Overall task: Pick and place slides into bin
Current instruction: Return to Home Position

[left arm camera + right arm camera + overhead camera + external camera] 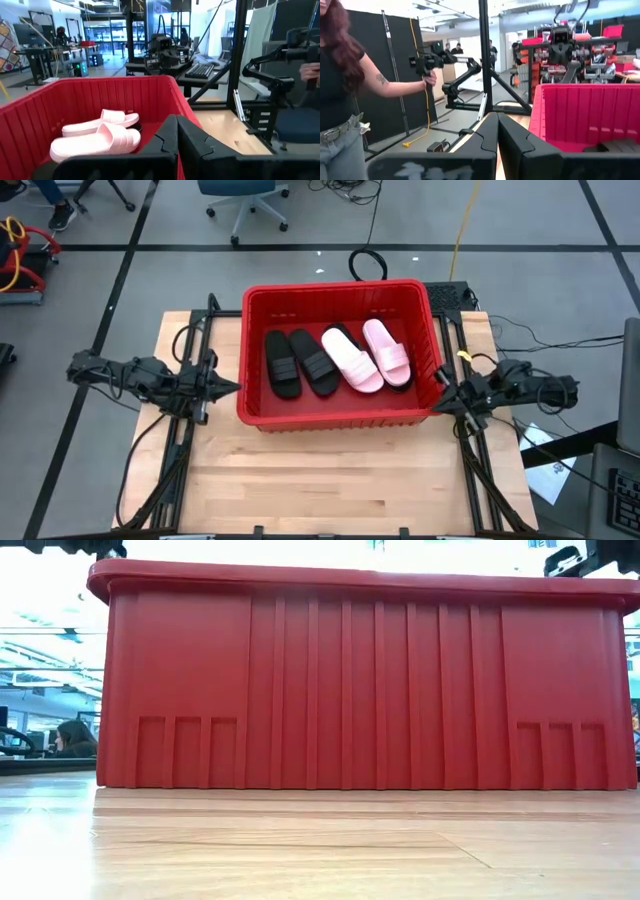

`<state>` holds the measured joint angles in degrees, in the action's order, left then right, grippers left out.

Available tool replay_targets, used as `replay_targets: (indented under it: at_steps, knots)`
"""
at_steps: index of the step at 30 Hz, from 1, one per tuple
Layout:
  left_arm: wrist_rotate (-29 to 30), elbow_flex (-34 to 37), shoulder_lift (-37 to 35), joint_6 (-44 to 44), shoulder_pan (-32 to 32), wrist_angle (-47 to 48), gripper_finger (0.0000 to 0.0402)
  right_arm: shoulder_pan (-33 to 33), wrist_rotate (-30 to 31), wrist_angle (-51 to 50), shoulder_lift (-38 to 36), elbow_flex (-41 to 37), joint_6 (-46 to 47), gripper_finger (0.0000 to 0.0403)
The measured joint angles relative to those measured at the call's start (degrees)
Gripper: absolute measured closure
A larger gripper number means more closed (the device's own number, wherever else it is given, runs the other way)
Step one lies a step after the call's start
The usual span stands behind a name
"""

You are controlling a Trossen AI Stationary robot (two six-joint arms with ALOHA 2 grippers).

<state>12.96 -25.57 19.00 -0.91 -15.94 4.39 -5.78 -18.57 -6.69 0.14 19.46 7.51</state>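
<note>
Work looked done: black slides [283, 365] and pink slides [352, 362] lay inside the bin [340, 288], I saw none outside it, and my left gripper [228, 387] and right gripper [447, 402] flanked it, fingers pressed together, holding nothing.

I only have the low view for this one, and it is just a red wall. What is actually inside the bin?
Observer: The high view shows two black wide-strap slides lying side by side in the left half of the red bin.
Operator: And the pink ones?
Observer: Two pale pink slides lie in the right half, on top of something dark that shows only partly.
Operator: Where are the arms?
Observer: The left hand sits just outside the bin's left wall and the right hand just outside its right wall, both shut and holding nothing.
</note>
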Motion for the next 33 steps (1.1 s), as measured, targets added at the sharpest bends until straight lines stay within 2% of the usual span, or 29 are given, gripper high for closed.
replay_targets:
  at_steps: [10, 15, 18, 25, 29, 33]
  knots:
    - [-0.4, 11.0, -13.1, 2.8, 0.0, -1.6, 0.0399, 0.0, -1.3, 12.0, 0.0, -9.2, 2.3, 0.0403]
    - [-0.7, 15.1, -17.8, 2.7, 0.0, -1.7, 0.0396, 0.0, -1.5, 23.7, -0.1, -14.9, 3.9, 0.0403]
    - [-0.7, 17.9, -18.8, 3.1, 0.0, -2.5, 0.04, 0.0, -4.3, 29.8, 0.0, -18.5, 4.3, 0.0403]
    - [-1.1, 24.7, -18.8, 3.6, 0.0, -10.8, 0.0391, 0.1, -5.2, 27.0, 0.1, -18.3, 5.2, 0.0403]
    - [-1.4, 24.7, -18.4, 3.4, 0.0, -10.5, 0.0399, 0.1, -5.6, 26.0, 0.2, -18.4, 4.9, 0.0403]
    - [-2.4, 24.8, -18.5, 1.3, 0.0, -11.1, 0.0389, 0.0, -5.7, 24.7, 0.2, -18.5, 1.3, 0.0403]
